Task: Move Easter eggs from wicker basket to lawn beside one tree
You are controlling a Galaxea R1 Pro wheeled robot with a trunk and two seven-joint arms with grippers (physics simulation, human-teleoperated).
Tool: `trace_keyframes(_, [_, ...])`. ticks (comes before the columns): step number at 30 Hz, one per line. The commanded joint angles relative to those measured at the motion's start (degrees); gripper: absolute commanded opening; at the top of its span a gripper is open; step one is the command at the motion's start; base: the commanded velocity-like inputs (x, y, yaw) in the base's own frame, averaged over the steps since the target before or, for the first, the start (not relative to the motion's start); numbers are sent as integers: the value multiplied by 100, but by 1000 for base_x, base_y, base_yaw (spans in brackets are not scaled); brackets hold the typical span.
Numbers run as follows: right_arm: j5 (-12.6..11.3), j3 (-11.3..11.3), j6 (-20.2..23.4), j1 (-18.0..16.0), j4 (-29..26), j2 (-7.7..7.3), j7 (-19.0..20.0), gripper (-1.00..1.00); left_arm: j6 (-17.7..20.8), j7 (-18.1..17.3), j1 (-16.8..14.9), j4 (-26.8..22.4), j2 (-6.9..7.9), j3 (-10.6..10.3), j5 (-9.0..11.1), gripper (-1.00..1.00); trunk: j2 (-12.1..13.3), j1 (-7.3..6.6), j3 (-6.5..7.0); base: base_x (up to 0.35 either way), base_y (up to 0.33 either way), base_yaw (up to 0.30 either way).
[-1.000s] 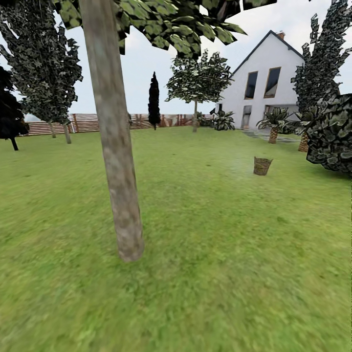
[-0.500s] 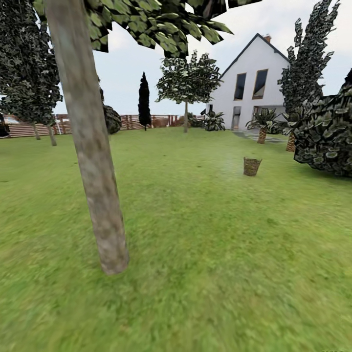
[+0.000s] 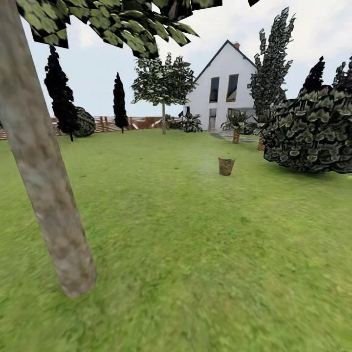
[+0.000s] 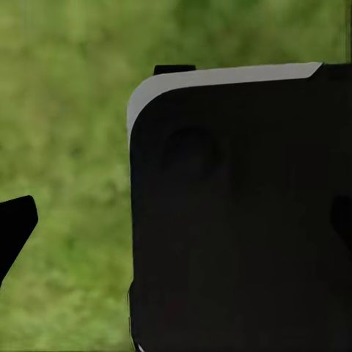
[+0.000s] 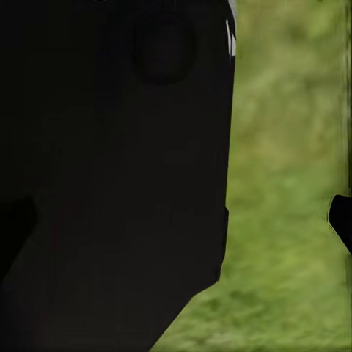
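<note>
So the grippers first: honestly can't tell if either one is apart or together. In the left wrist view a big black slab of the robot's body (image 4: 235,213) sits right in front of the camera, and all I get of the left gripper is one dark fingertip (image 4: 16,227) poking in at the edge, over blurry grass. Same deal in the right wrist view: a black robot panel (image 5: 110,169) blocks most of it, with just a sliver of a dark finger (image 5: 341,220) at the far edge above the lawn. Neither seems to be holding or touching anything, as far as those slivers show.

The head view is where the actual scene is. The wicker basket (image 3: 226,166) stands upright on the lawn (image 3: 186,254), well apart from the thick grey-brown tree (image 3: 44,195), off to the right of its trunk and further back, toward the white house (image 3: 222,90). It's too small and far away to make out any eggs inside. The trunk is cut off at the left edge of the picture, with only some blocky leaves showing overhead. A big dark bush (image 3: 310,132) sits right of the basket, and the brown slat fence (image 3: 122,123) runs along the back behind the tree, partly hidden by black conifers (image 3: 119,100).
</note>
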Motion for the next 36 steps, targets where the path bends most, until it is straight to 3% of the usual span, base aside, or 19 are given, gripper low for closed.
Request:
trace_keyframes(1, [2,1,-1,-2,3,-1,8,100,-23,4,-2,5,1,1,-6,100,-2,2,0,214,-253,-265])
trace_keyframes(13, [-1,-2,-7,-2,9,12,2,100,-30,7,-2,5,1,1,-7,100,-2,2,50,231,-232,-232])
trace_keyframes(36, [1,-2,-7,-2,9,35,2,100,-30,7,-2,5,1,1,-9,100,-2,2,57,273,-170,-14])
